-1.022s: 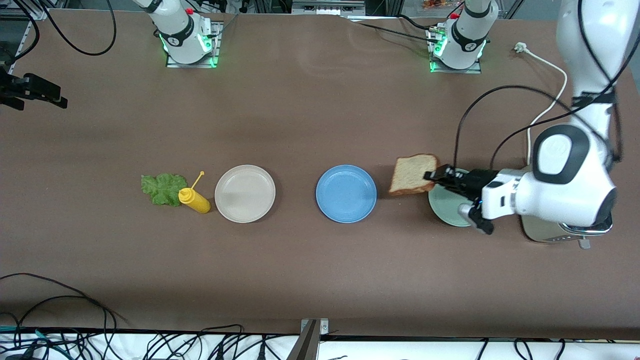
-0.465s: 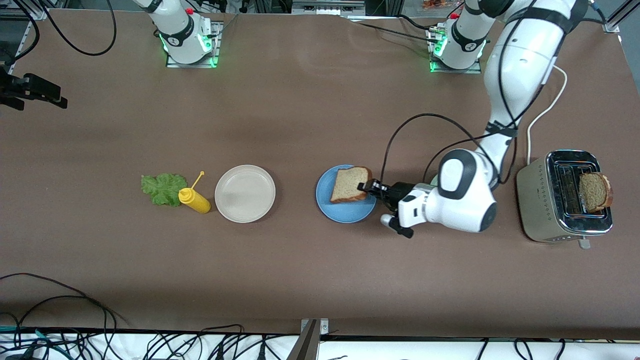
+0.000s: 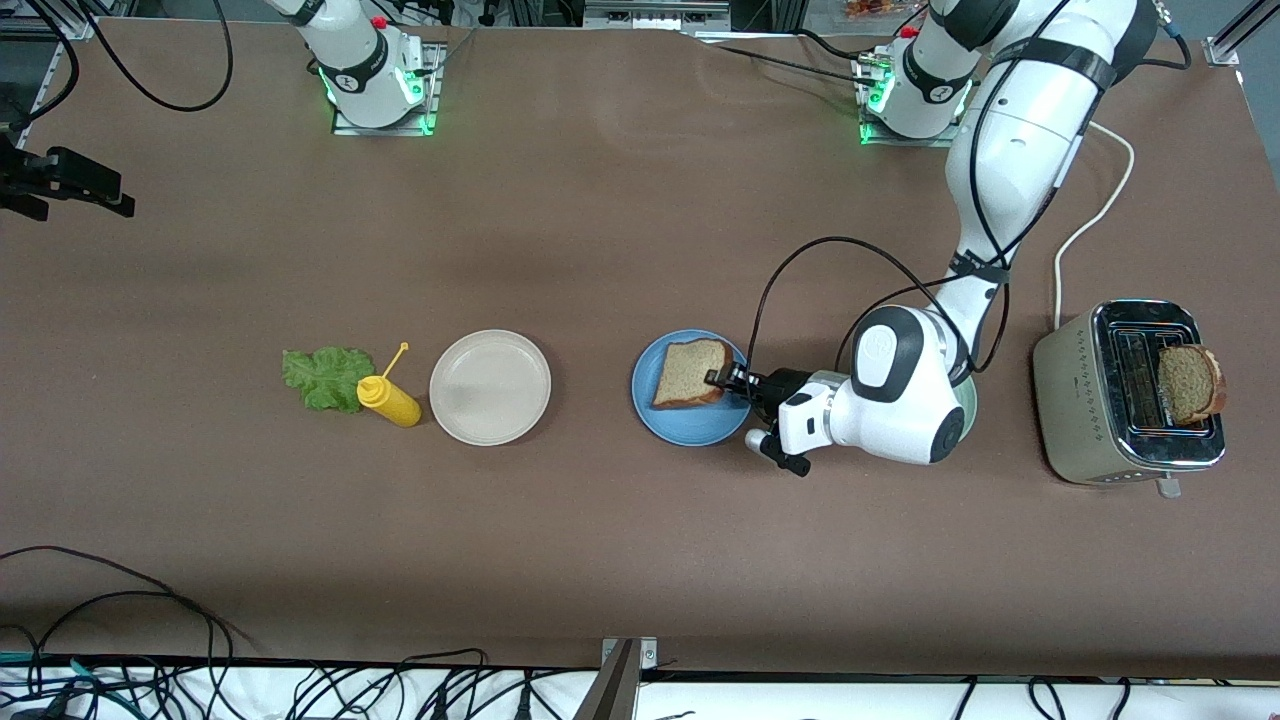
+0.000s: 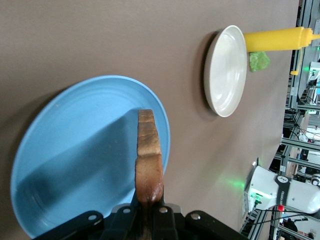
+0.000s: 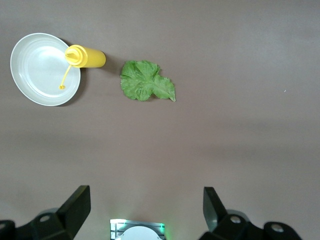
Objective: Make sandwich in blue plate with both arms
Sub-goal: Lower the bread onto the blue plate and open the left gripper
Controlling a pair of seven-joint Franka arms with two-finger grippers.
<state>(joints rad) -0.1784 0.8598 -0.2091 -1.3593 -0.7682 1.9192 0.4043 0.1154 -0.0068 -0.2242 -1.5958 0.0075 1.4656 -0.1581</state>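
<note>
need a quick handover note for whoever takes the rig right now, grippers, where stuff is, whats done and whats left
Left gripper: shut on a toast slice, holding it over the blue plate, not yet released.
Right gripper: open, empty, up above the table looking down on the lettuce leaf; that arm waits.
Second toast slice stands in the toaster at the left arm's end of the table.
Lettuce lies beside the yellow bottle, next to the beige plate.
Done: first slice brought to the blue plate.
Left: release it, add lettuce, top with the second slice.
</note>
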